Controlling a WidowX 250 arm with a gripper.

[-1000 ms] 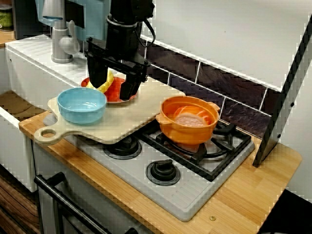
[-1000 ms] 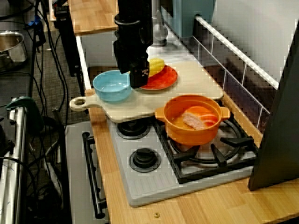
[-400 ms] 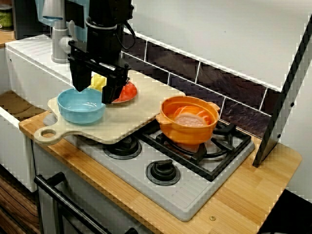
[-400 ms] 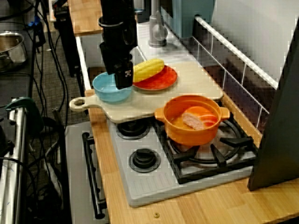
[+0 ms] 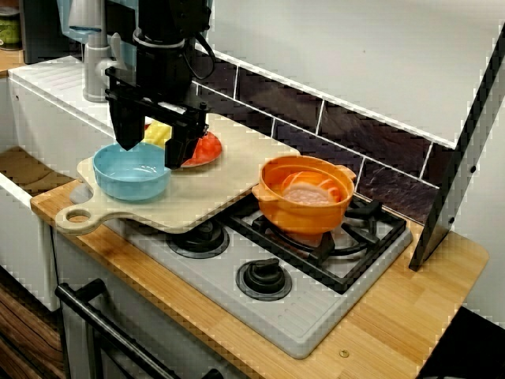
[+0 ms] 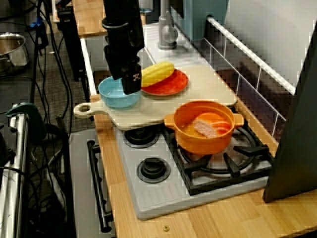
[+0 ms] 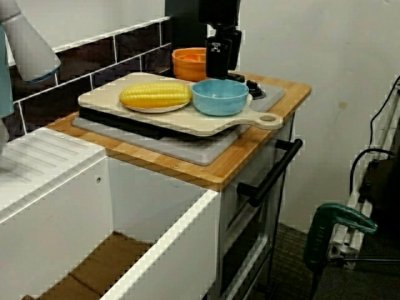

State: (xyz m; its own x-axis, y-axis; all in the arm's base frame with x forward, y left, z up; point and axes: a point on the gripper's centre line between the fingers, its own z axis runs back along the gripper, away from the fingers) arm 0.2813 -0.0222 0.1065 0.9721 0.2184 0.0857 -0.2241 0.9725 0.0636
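Blue bowl (image 5: 132, 170) | just beneath claw (image 5: 150, 144) | claw spread, released | corn (image 6: 157, 73) beside

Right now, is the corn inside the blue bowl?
No, the corn lies on the plate, beside the bowl.

The black arm (image 5: 164, 35) comes down almost vertical, and its gripper (image 5: 151, 145) points straight downward, just above the far rim of the blue bowl (image 5: 132, 170). The two fingers (image 5: 124, 130) stand wide apart: one is over the bowl's back rim, the other just beside its edge.
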